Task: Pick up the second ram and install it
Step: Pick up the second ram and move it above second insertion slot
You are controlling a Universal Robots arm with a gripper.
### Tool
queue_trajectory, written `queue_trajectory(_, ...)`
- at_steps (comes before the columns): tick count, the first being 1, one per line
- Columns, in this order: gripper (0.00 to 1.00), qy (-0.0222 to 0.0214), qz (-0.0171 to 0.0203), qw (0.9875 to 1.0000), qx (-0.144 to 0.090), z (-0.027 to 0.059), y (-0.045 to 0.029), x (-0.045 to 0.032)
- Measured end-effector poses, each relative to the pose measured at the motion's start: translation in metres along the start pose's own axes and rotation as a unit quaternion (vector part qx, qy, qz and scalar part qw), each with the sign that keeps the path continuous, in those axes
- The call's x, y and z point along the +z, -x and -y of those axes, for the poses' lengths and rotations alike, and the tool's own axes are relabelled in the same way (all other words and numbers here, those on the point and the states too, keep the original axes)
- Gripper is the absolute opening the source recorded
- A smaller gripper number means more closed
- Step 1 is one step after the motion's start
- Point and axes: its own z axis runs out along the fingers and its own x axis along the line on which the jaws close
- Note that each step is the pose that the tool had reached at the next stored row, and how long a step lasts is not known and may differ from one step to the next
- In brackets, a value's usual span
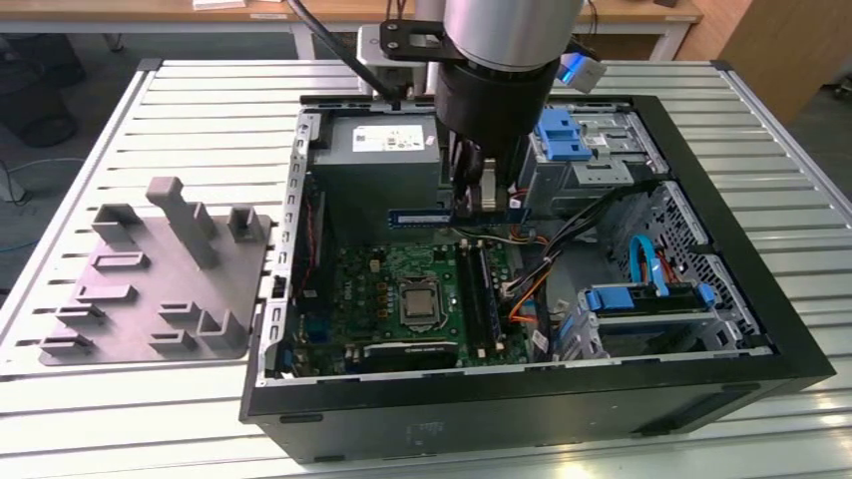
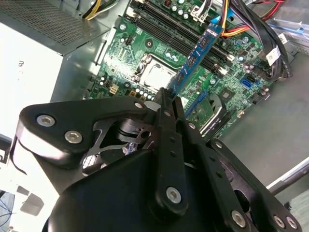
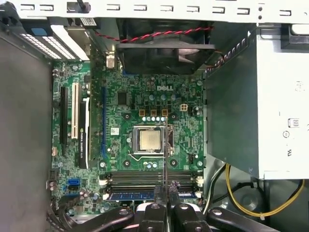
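Observation:
My gripper (image 1: 469, 205) hangs inside the open computer case (image 1: 785, 339), above the green motherboard (image 1: 359, 289). It is shut on the second ram (image 1: 419, 216), a long thin blue stick with dark chips. In the second wrist view the ram (image 2: 195, 55) sticks out from the gripper (image 2: 169, 96) over the board. The first wrist view has the ram (image 3: 165, 154) edge-on as a thin line ahead of the gripper (image 3: 165, 191), held crosswise over the black memory slots (image 3: 145, 176). A blue strip (image 3: 140, 195) lies in the slot row closest to the fingers.
The grey power supply (image 1: 379, 150) stands close beside the gripper. The processor (image 1: 417, 299) sits mid-board, with a fan (image 3: 164, 53) at the case wall. Cable bundles (image 1: 560, 259) and blue drive bays (image 1: 645, 299) crowd the exterior view's right. A grey holder plate (image 1: 160, 289) lies outside the case.

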Motion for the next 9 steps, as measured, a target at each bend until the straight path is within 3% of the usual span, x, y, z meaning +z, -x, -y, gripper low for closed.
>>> queue_trajectory(9, 0.14, 0.0000, 0.0000, 1.0000, 0.000, 0.0005, -0.0005, 0.0110)
